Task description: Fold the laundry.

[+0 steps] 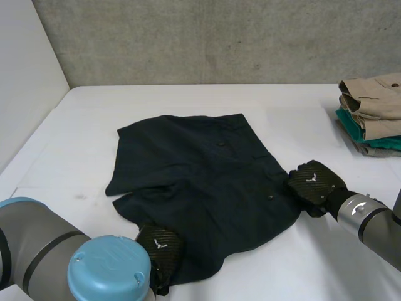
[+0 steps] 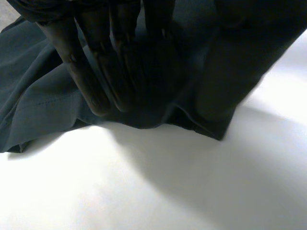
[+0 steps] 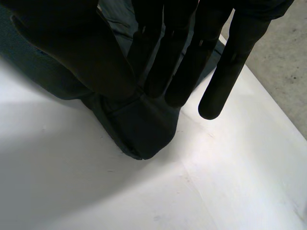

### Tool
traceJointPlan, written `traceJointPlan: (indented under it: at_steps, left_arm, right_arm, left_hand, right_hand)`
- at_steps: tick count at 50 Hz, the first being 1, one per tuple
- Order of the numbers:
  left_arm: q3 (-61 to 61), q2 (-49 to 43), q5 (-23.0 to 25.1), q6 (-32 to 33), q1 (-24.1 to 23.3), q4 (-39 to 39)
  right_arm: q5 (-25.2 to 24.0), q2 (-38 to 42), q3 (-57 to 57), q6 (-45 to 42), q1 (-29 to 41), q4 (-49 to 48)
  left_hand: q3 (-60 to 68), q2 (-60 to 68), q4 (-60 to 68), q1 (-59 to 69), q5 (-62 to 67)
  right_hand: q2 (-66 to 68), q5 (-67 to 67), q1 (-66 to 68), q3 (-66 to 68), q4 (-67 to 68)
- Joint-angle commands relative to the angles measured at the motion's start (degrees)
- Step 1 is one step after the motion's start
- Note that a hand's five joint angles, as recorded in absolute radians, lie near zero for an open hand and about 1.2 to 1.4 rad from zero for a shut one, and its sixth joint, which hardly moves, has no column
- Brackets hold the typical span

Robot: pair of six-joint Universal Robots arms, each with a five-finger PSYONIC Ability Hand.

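Note:
A dark navy garment [image 1: 200, 182] lies spread, a little rumpled, in the middle of the white table [image 1: 294, 106]. My left hand [image 1: 160, 246] is at the garment's near edge. In the left wrist view its fingers [image 2: 81, 72] and thumb close on a bunched fold of that cloth [image 2: 148, 110]. My right hand [image 1: 315, 182] is at the garment's right corner. In the right wrist view its thumb [image 3: 72, 48] and fingers pinch that corner [image 3: 144, 134], while one finger stays straight beside it.
A stack of folded clothes [image 1: 373, 113], beige on top of teal and grey, sits at the table's far right. A concrete wall runs behind the table and a white panel stands at its left side.

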Motion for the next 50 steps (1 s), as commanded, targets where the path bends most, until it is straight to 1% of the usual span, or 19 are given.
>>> traceJointPlan:
  at_steps: [1, 6, 9, 12, 13, 14, 17, 21, 22, 26, 30, 34, 35, 36, 38, 39, 41, 45, 50]
  left_arm:
    - [0.4, -0.6, -0.2, 0.1, 0.5, 0.7]
    - [1.0, 0.0, -0.4, 0.8, 1.1, 0.3]
    - [1.7, 3.8, -0.6, 1.5, 1.8, -1.6]
    - [3.2, 11.0, -0.5, 2.0, 2.8, -4.6]
    - [3.8, 12.8, -0.5, 2.0, 3.2, -5.2]
    - [5.4, 16.5, -0.4, 2.0, 4.0, -6.4]
    - [8.3, 21.9, -0.2, 2.1, 4.9, -7.6]
    - [14.0, 30.0, 0.0, 2.2, 6.0, -9.4]
    - [16.6, 32.6, 0.0, 2.7, 6.2, -9.8]
    - [23.0, 36.1, 0.1, 5.2, 6.5, -9.6]
    - [28.7, 36.0, 0.2, 9.2, 7.0, -9.3]
    - [29.5, 33.1, 1.5, 11.4, 7.5, -8.7]
    - [29.0, 31.8, 1.8, 11.6, 7.3, -8.6]
    - [27.3, 29.7, 2.0, 11.6, 7.7, -8.1]
    - [25.5, 27.4, 2.2, 11.6, 7.9, -7.4]
    - [24.7, 26.4, 2.2, 11.6, 8.1, -7.0]
    - [22.5, 23.9, 2.3, 11.4, 9.1, -5.3]
    - [21.4, 20.5, 2.4, 11.3, 11.3, -3.3]
    - [22.5, 19.1, 2.4, 11.4, 11.7, -2.7]
  right_arm:
    - [1.1, -2.0, -0.1, 0.8, 0.0, 0.3]
    - [2.2, -6.5, -0.4, 2.1, 0.0, 2.8]
    - [2.4, -10.3, -1.7, 1.7, -0.1, 7.9]
    - [2.3, -14.7, -3.9, 1.5, -0.1, 12.9]
    - [2.3, -17.9, -5.8, 1.4, -0.1, 16.2]
    - [2.2, -19.6, -6.6, 1.3, -0.1, 17.8]
    - [1.4, -26.1, -10.7, 1.4, 0.0, 22.6]
    - [2.4, -31.9, -17.3, 2.8, 0.0, 25.9]
    - [2.6, -32.5, -18.8, 3.5, 0.0, 26.3]
    - [4.2, -34.1, -27.2, 9.6, -0.1, 27.1]
    - [4.7, -33.4, -33.9, 14.3, -0.5, 27.5]
    - [4.9, -31.0, -34.0, 15.3, 0.5, 28.7]
    - [4.8, -29.2, -32.4, 15.8, 1.7, 29.2]
    - [4.9, -28.3, -31.4, 16.1, 2.6, 29.3]
    - [5.4, -26.7, -28.7, 16.9, 4.8, 29.1]
    - [6.1, -25.6, -25.4, 18.2, 6.6, 29.0]
    - [7.4, -24.7, -21.7, 20.3, 8.5, 28.4]
    - [11.2, -22.6, -11.8, 28.2, 11.1, 22.2]
    - [12.0, -17.7, -2.5, 35.9, 11.6, 11.9]
  left_hand:
    - [23.4, 23.3, 23.2, 21.9, 23.7]
    - [23.4, 23.3, 23.2, 21.9, 23.7]
    - [23.4, 23.3, 23.2, 21.9, 23.7]
    - [23.4, 23.3, 23.2, 21.9, 23.7]
    - [23.4, 23.3, 23.2, 21.9, 23.7]
    - [23.4, 23.3, 23.2, 21.9, 23.7]
    - [23.4, 23.3, 23.2, 21.9, 23.7]
    - [23.4, 23.3, 23.2, 21.9, 23.7]
    - [23.4, 23.3, 23.2, 21.9, 23.7]
    - [23.4, 23.3, 23.2, 21.9, 23.7]
    - [23.4, 23.3, 23.2, 21.9, 23.7]
    - [23.4, 23.3, 23.2, 21.9, 23.7]
    - [23.4, 23.3, 23.2, 21.9, 23.7]
    - [23.4, 23.3, 23.2, 21.9, 23.7]
    - [23.4, 23.3, 23.2, 21.9, 23.7]
    - [23.4, 23.3, 23.2, 21.9, 23.7]
    - [23.4, 23.3, 23.2, 21.9, 23.7]
    - [23.4, 23.3, 23.2, 21.9, 23.7]
    - [23.4, 23.3, 23.2, 21.9, 23.7]
  right_hand:
    - [12.3, 12.7, 16.7, 11.7, 11.2]
    - [12.3, 12.7, 16.7, 11.7, 11.2]
    - [12.3, 12.7, 16.7, 11.7, 11.2]
    - [12.3, 12.7, 16.7, 11.7, 11.2]
    - [12.3, 12.7, 16.7, 11.7, 11.2]
    - [12.3, 12.7, 16.7, 11.7, 11.2]
    - [12.3, 12.7, 16.7, 11.7, 11.2]
    - [12.3, 12.7, 16.7, 11.7, 11.2]
    - [12.3, 12.7, 16.7, 11.7, 11.2]
    - [12.3, 12.7, 16.7, 11.7, 11.2]
    - [12.3, 12.7, 16.7, 11.7, 11.2]
    - [12.3, 12.7, 16.7, 11.7, 11.2]
    - [-6.7, -6.4, -2.4, -7.3, -7.9]
    - [-17.6, -17.3, -13.2, -18.2, -18.7]
    - [-31.8, -31.4, -27.4, -32.4, -32.9]
    - [-44.2, -43.8, -39.8, -44.8, -45.3]
    - [-56.3, -56.0, -52.0, -56.9, -57.5]
    - [-57.7, -57.3, -53.3, -58.3, -58.8]
    - [-57.7, -57.3, -53.3, -58.3, -58.8]
